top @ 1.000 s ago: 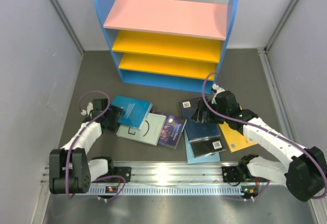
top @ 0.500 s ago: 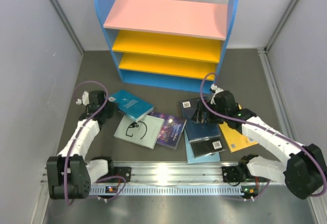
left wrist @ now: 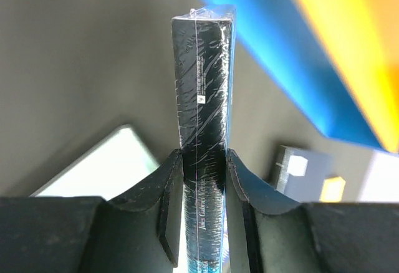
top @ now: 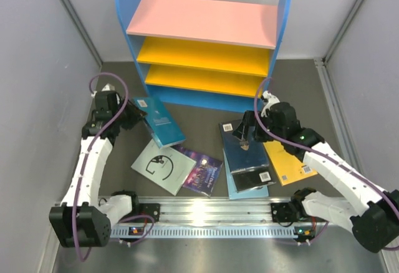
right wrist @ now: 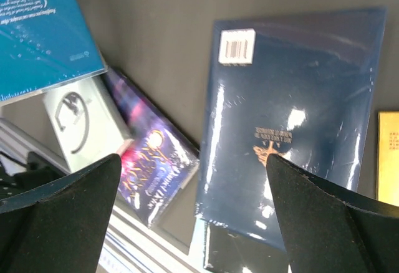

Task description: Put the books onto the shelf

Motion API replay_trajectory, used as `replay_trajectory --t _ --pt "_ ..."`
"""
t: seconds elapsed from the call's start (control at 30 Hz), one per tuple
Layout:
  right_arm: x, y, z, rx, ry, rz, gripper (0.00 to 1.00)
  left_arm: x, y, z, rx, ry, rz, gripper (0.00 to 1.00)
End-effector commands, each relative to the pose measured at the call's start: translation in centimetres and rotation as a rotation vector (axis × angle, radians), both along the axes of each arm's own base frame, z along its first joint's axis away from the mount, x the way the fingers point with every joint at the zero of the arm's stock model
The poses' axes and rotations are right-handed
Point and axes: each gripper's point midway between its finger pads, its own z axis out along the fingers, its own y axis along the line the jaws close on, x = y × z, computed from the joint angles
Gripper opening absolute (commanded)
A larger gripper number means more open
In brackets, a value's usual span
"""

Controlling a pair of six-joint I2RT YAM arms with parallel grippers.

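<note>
Left end effector [top: 129, 116] is clamped on the edge of a thin teal paperback [top: 159, 121], just near of the left part of the blue-sided shelf with pink top and yellow boards [top: 199, 20]. Right end effector [top: 244, 137] has jaws wide, gripping nothing, above the dark navy paperback [top: 248, 154]. Pale mint book [top: 159, 166], purple galaxy book [top: 202, 170] and yellow-orange book [top: 290, 167] lie flat on the dark tabletop [top: 299, 92].

Your left pincer [left wrist: 203, 156] clamps a thin plastic-wrapped paperback with a black spine [left wrist: 202, 86], edge-on between both fingers. Beyond it you see the blue base board of the shelf [left wrist: 293, 67]; a pale mint book [left wrist: 106, 167] lies lower left.
</note>
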Motion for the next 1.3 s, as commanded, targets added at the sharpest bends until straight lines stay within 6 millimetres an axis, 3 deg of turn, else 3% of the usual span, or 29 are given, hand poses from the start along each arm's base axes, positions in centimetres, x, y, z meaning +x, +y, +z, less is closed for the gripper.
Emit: replay_trajectory --t 0.0,0.07,0.1,0.17,0.2,0.27,0.3,0.37,0.47,0.5,0.57,0.67,0.73,0.77,0.83,0.87,0.93,1.03,1.13,1.2,1.23,1.27 --pt "0.7 -0.3 4.4 0.036 -0.099 -0.013 1.0 3.1 -3.0 11.6 -0.058 -0.34 -0.173 0.0" --pt "0.5 -0.6 5.4 0.044 -0.119 -0.021 1.0 3.8 -3.8 13.7 -0.091 -0.376 -0.216 0.0" --pt "0.4 -0.7 5.6 0.046 -0.125 -0.025 1.0 3.9 -4.2 16.0 -0.1 -0.428 -0.24 0.0" --pt "0.3 -1.1 6.2 0.054 -0.141 -0.037 1.0 4.4 -5.2 17.8 -0.137 -0.453 -0.279 0.0" --pt "0.3 -1.3 6.2 0.052 -0.142 -0.046 1.0 4.6 -5.6 20.3 -0.146 -0.513 -0.299 0.0" --pt "0.0 -1.8 6.4 0.051 -0.147 -0.057 0.99 5.0 -6.4 22.1 -0.187 -0.543 -0.333 0.0" --pt "-0.1 -2.0 6.7 0.057 -0.157 -0.064 1.0 5.3 -7.3 24.4 -0.214 -0.596 -0.363 0.0" --pt "-0.3 -2.4 6.5 0.057 -0.155 -0.076 1.0 5.0 -9.1 26.6 -0.251 -0.632 -0.434 0.0" --pt "-0.6 -2.9 6.7 0.066 -0.166 -0.087 1.0 4.3 -10.9 32.4 -0.29 -0.748 -0.516 0.0" --pt "-0.8 -3.0 6.8 0.071 -0.171 -0.089 1.0 4.9 -11.3 32.8 -0.325 -0.74 -0.525 0.0" --pt "-1.0 -3.3 6.6 0.07 -0.166 -0.094 1.0 4.3 -11.9 35.6 -0.352 -0.806 -0.558 0.0" --pt "-1.3 -3.3 6.6 0.085 -0.159 -0.1 1.0 5.1 -12.1 36.5 -0.388 -0.826 -0.561 0.0" --pt "-1.2 -3.2 6.6 0.097 -0.154 -0.104 1.0 5.9 -12.4 36.3 -0.417 -0.823 -0.557 0.0" --pt "-1.3 -2.9 6.8 0.112 -0.153 -0.093 1.0 6.7 -12.4 35.0 -0.435 -0.803 -0.547 0.0" --pt "-1.1 -2.6 7.3 0.137 -0.157 -0.089 1.0 6.1 -12.6 36.1 -0.509 -0.862 -0.554 0.0" --pt "-1.2 -2.2 7.5 0.154 -0.151 -0.082 1.0 6.3 -12.7 35.1 -0.562 -0.825 -0.537 0.0" --pt "-1.0 -1.9 8.3 0.184 -0.164 -0.08 1.0 6.4 -12.6 35.1 -0.59 -0.825 -0.528 0.0" --pt "-0.8 -1.2 8.8 0.218 -0.16 -0.065 1.0 6.7 -12.6 36.1 -0.637 -0.846 -0.524 0.0" --pt "-0.6 -0.8 8.6 0.225 -0.149 -0.056 1.0 7.3 -12.5 38.9 -0.703 -0.906 -0.52 0.0" --pt "-0.4 -0.7 8.3 0.225 -0.136 -0.054 1.0 8.7 -12.5 39.5 -0.749 -0.909 -0.51 0.0" --pt "-0.4 -0.6 8.3 0.227 -0.136 -0.05 1.0 8.5 -12.3 41.2 -0.76 -0.945 -0.506 0.0" --pt "-0.3 -0.5 8.2 0.225 -0.134 -0.05 1.0 9.9 -12.3 40.8 -0.768 -0.932 -0.494 0.0"
